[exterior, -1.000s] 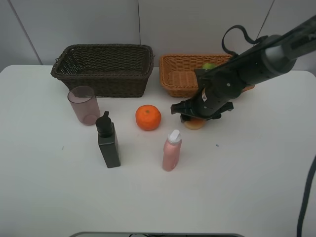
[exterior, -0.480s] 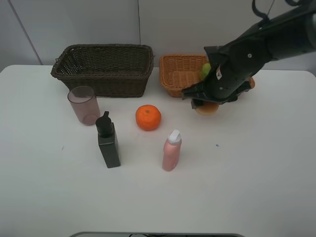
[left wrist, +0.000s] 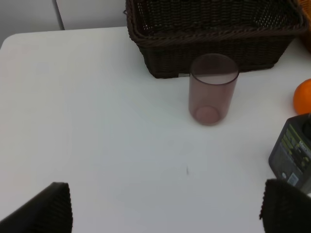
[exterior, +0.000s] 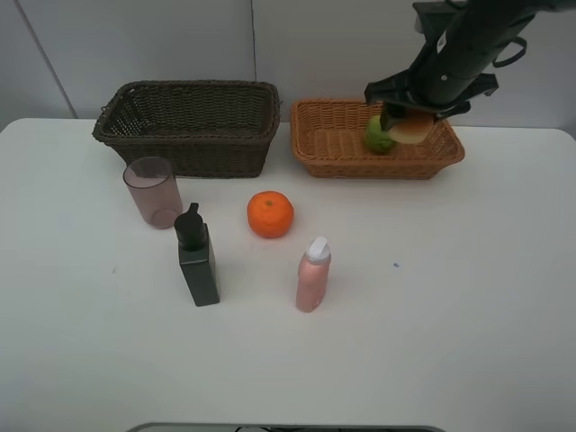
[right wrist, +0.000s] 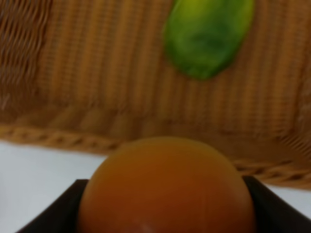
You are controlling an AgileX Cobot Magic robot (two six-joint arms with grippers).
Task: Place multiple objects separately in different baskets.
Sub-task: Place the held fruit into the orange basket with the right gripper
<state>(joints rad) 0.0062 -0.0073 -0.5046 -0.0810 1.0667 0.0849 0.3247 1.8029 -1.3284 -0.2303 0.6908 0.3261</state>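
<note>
The dark square pump bottle (left wrist: 293,162) carries a label (left wrist: 297,149) with green print, too blurred to read

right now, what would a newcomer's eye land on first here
The right gripper stands out, holding an orange-yellow peach above the shallow light orange-tan wicker basket at the back right, where a green round fruit lies. Next comes the bright orange tangerine near the middle of the white table.

Orange-yellow peach (exterior: 412,129); green fruit (exterior: 377,136), blurred, possibly mottled; tan woven basket (exterior: 360,167).
</note>
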